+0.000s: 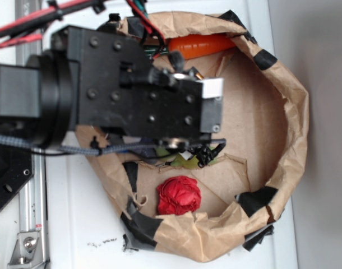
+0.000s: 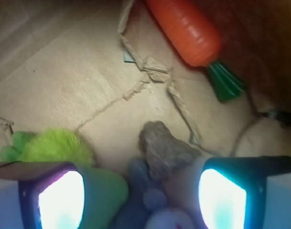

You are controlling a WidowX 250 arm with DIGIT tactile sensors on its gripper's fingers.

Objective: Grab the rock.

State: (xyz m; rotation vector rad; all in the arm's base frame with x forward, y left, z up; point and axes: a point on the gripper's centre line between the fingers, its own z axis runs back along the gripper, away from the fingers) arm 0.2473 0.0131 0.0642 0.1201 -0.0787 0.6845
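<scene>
In the wrist view the rock [image 2: 165, 149], rough, grey-brown and angular, lies on brown paper just ahead of my gripper [image 2: 143, 198]. It sits a little right of the middle line and leans on a blurred grey-blue plush [image 2: 144, 188]. My gripper is open, its two lit fingertips wide apart, and neither touches the rock. In the exterior view the black arm [image 1: 148, 95] hangs over the paper nest and hides the rock and the fingers.
An orange toy carrot [image 2: 186, 31] [image 1: 202, 45] with a green top lies at the far side. A fuzzy green plush [image 2: 50, 148] sits by the left finger. A red fabric rose [image 1: 179, 195] lies near the front. The crumpled paper wall [image 1: 289, 117] rings everything.
</scene>
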